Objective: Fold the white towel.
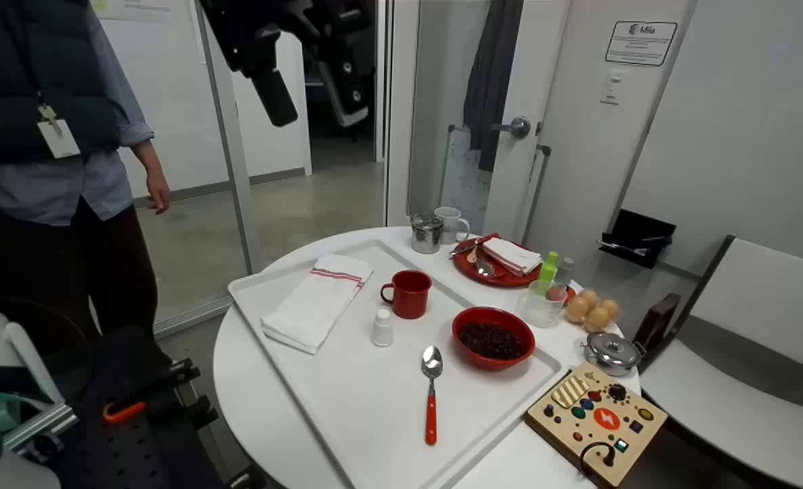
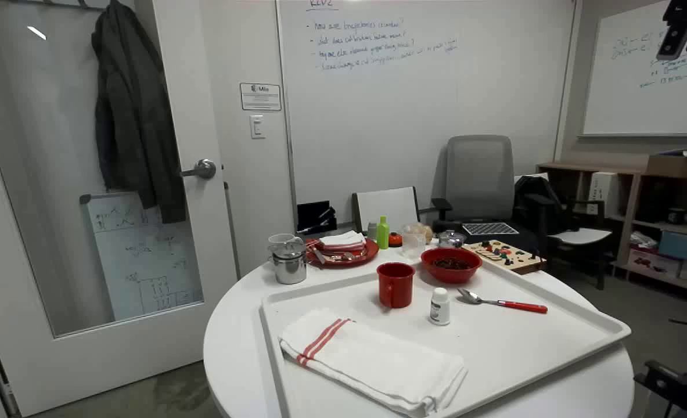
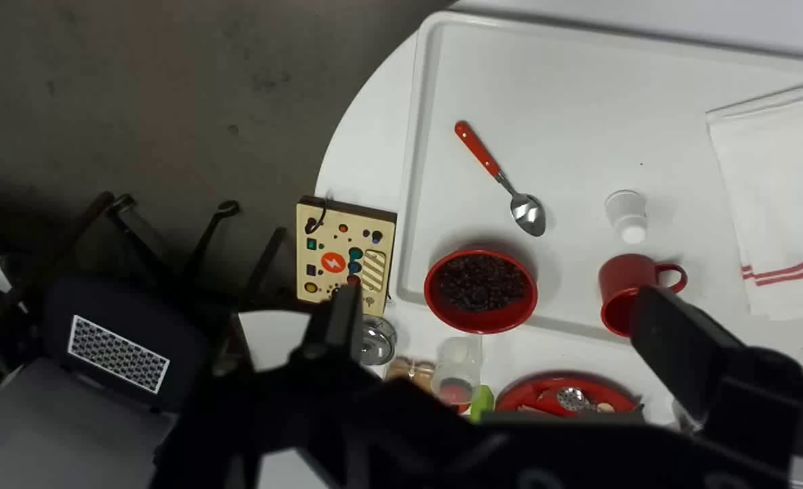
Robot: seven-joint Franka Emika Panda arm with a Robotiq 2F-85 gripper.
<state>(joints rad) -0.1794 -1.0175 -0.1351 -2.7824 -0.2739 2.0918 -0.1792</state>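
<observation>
The white towel (image 1: 320, 302) lies on the left part of the large white tray (image 1: 374, 407), folded into a flat layered rectangle with red stripes near one end. It also shows in an exterior view (image 2: 378, 360), where stacked layers are visible along its near edge. In the wrist view the towel (image 3: 781, 183) is at the right edge, partly cut off. My gripper (image 1: 316, 112) is open and empty, high above the table and apart from the towel. Its spread fingers also show in the wrist view (image 3: 499, 305) and at the top right of an exterior view (image 2: 686, 46).
On the tray are a red mug (image 1: 411, 294), a white shaker (image 1: 383, 327), a red bowl of dark beans (image 1: 493, 337) and a spoon (image 1: 431, 394). Beyond it are a red plate (image 1: 465, 268), metal pot (image 1: 427, 233), clear cup (image 1: 540, 309) and button box (image 1: 594, 424). A person stands nearby.
</observation>
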